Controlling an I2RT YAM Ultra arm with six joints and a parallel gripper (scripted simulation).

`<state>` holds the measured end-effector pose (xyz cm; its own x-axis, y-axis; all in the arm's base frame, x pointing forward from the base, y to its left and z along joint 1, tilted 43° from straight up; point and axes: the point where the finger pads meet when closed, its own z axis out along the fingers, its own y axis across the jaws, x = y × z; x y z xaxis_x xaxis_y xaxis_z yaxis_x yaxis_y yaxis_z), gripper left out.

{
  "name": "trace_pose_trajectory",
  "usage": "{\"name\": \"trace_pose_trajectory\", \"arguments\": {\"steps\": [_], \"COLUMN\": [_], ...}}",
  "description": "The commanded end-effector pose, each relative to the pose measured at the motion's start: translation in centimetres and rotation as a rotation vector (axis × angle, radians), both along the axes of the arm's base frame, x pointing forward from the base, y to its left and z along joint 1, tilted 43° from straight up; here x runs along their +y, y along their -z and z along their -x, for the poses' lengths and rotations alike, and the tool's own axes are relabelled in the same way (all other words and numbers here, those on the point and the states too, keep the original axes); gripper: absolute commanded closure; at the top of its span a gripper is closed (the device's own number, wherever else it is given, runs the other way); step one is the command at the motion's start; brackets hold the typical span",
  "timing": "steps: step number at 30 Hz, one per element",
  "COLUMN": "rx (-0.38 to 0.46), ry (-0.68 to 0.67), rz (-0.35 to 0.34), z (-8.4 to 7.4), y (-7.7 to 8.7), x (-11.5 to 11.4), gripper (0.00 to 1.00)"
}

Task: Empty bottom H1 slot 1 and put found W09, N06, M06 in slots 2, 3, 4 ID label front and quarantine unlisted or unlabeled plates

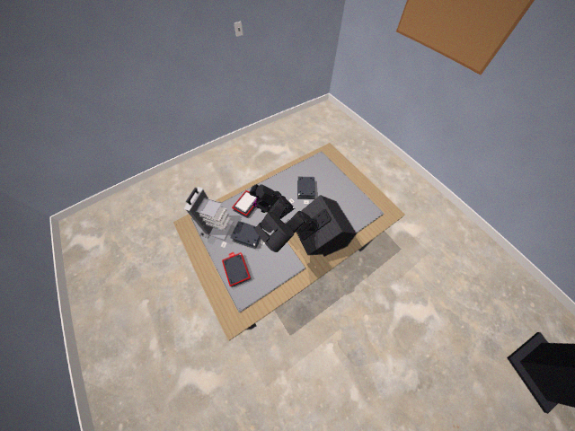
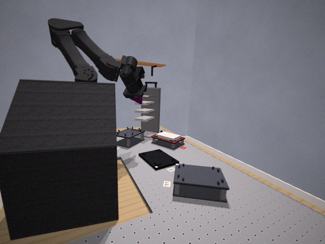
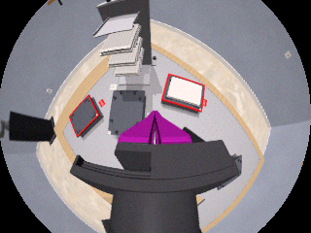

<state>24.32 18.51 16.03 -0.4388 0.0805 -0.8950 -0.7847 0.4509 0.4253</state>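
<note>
Exterior view, left to right: a large black box (image 2: 57, 147) is seen at the near left, with the arm (image 2: 89, 56) rising behind it and bending down toward the far middle. The gripper (image 2: 138, 99) is held high in the air in front of the hotel (image 2: 155, 110), tilted downward; its purple fingers are clenched together on nothing. In the hotel, three white plates (image 2: 143, 110) are seen on shelves one above another; a fourth level is partly hidden by the gripper, so its state cannot be told. No labels can be read at this size. In front of the hotel, a raised dark nest (image 2: 129, 133) with locator pins is seen. Just right of it, a red-rimmed nest (image 2: 167, 143) is occupied by a white plate (image 2: 167, 135), lying flat. Nearer, a flat black pad (image 2: 158, 159) lies on the grey mat (image 2: 236, 215). At the near right, another dark nest (image 2: 200, 181) with pins stands bare.

In the top view, a second red-rimmed nest (image 1: 236, 270) is seen on the near left part of the mat, with only its dark surface showing, well apart from the hotel.
</note>
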Motion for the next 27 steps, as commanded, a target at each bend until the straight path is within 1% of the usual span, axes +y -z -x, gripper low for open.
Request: {"name": "trace_pose_trajectory", "arguments": {"steps": [1, 8, 10, 25, 27], "rx": [0.007, 0.008, 0.008, 0.011, 0.011], "ry": [0.040, 0.040, 0.040, 0.040, 0.040], "rz": [0.001, -0.003, -0.003, -0.012, -0.012], "z": [-0.2, 1.5, 1.5, 4.9, 4.9], "y": [-1.3, -2.6, -2.6, -5.4, -5.4], "x": [0.4, 1.7, 1.7, 4.4, 4.4], "gripper": [1.00, 1.00, 1.00, 1.00, 1.00]}}
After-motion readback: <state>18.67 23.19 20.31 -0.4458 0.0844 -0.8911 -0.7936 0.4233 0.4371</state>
